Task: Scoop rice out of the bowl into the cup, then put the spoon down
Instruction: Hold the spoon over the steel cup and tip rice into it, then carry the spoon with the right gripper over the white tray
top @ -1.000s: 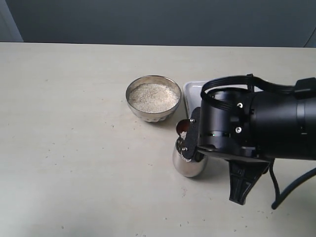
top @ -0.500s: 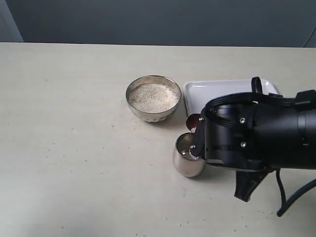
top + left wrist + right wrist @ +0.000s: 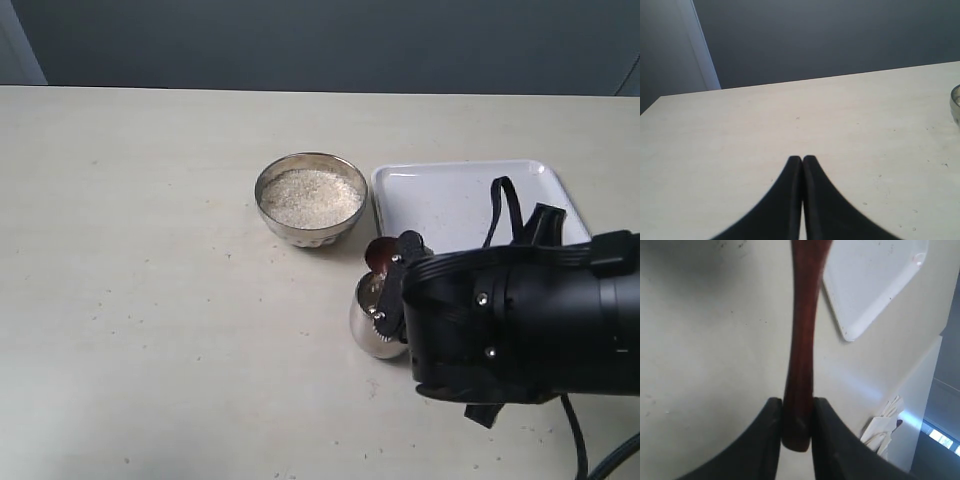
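Now that my right arm has pulled back toward the camera over the last second, the white tray (image 3: 455,195) it was covering shows mostly uncovered on the counter (image 3: 150,330). The spoon (image 3: 380,252) has also shifted: a second ago its head sat over the cup (image 3: 368,322) with pale flecks in it, and it now hangs at the cup's far rim, dark and, as far as I can judge, bare of grains. I read that as the pour being done, though the arm hides too much of the cup's mouth for me to see how much landed inside. The right hand (image 3: 798,412) is clamped tight on the end of the spoon's thin handle. The left hand (image 3: 802,167) has its fingers pressed together on nothing, well off to the side. The bowl (image 3: 310,198), still heaped with rice (image 3: 310,196), stands just beside the tray, beyond the cup. I must either scoop again or set the spoon down.
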Motion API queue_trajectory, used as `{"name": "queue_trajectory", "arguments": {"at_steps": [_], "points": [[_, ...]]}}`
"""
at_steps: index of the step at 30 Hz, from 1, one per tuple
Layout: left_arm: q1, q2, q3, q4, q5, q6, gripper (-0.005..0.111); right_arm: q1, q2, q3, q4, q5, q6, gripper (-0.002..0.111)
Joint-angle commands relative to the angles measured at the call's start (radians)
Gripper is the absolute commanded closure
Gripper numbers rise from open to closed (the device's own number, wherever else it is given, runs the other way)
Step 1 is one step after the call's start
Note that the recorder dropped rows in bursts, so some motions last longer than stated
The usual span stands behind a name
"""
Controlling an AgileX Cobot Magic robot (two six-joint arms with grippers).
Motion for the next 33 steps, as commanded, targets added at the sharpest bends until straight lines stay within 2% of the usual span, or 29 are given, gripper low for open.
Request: {"name": "queue_trajectory", "arguments": {"at_steps": [1,13,22,26,33], "points": [[-0.006,-0.004,-0.004,0.005,-0.001,-0.007,0.106,0.003,-0.010,0.035,-0.019,0.005,0.037,0.109],[-0.006,-0.004,-0.004,0.005,-0.001,-0.007,0.106,0.003,-0.010,0.035,-0.039,0.005,0.057,0.109],[-0.006,-0.004,-0.004,0.005,-0.001,-0.007,0.106,0.003,-0.010,0.035,0.135,-0.007,0.105,0.109],[-0.006,-0.004,-0.004,0.005,-0.001,-0.007,0.106,0.003,-0.010,0.033,0.152,-0.043,0.105,0.109],[-0.006,-0.004,-0.004,0.005,-0.001,-0.007,0.106,0.003,-0.010,0.033,-0.234,0.005,0.249,0.109]]}}
